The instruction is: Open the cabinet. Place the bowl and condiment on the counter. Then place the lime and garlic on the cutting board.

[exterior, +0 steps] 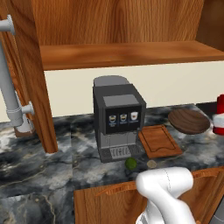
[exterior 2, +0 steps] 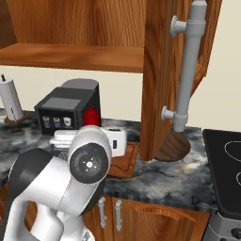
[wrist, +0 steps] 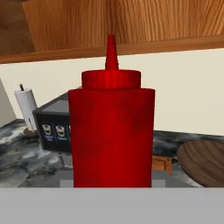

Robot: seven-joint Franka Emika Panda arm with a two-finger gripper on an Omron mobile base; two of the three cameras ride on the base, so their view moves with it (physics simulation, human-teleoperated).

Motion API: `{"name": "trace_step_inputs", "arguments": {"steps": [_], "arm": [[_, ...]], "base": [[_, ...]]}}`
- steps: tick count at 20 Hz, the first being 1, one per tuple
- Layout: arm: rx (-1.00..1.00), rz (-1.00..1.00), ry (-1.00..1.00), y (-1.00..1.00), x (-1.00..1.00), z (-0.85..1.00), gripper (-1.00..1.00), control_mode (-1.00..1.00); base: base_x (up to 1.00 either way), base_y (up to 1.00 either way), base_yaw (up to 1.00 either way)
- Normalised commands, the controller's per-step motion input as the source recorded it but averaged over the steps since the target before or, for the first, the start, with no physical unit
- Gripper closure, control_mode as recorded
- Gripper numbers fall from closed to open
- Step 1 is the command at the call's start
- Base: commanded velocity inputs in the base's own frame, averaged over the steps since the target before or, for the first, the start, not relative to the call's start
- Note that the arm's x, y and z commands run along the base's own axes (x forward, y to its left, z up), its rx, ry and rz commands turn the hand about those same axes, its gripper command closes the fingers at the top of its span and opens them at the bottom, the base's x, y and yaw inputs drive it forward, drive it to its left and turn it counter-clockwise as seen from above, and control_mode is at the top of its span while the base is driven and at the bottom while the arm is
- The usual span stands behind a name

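Cabinet [exterior: 35, 65] open, bowl [exterior: 189, 121] on the counter [exterior: 39, 162]. Bottle [wrist: 113, 131] fills my hand view; whether I'm gripping it, I cannot tell. Lime [exterior: 131, 163] and garlic [exterior: 152, 164] wait at the board's [exterior: 159, 141] seven o'clock.

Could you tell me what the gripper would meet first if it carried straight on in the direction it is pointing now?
The condiment: the red bottle stands upright dead ahead and very close in the hand view. Whether it is already between the fingers, I cannot tell.
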Motion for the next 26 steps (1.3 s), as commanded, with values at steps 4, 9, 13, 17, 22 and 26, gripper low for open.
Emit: {"name": "trace_step_inputs", "arguments": {"steps": [4, 9, 13, 17, 22, 26], "arm": [[-0.2, 0.0, -0.12, -0.18, 0.26, -0.86, 1.0, -1.0], [-0.17, 0.0, -0.16, -0.21, 0.46, -0.79, 1.0, -1.0], [-0.08, 0.0, -0.12, -0.36, 0.14, -0.8, 1.0, -1.0], [-0.04, 0.0, -0.12, -0.39, 0.04, -0.77, 1.0, -1.0], [0.0, 0.0, -0.04, -0.43, 0.32, -0.43, 1.0, -1.0], [0.0, 0.0, 0.0, -0.49, 0.65, -0.22, 1.0, -1.0]], "base": [[0.0, 0.0, 0.0], [0.0, 0.0, 0.0], [0.0, 0.0, 0.0], [0.0, 0.0, 0.0], [0.0, 0.0, 0.0], [0.0, 0.0, 0.0]]}}
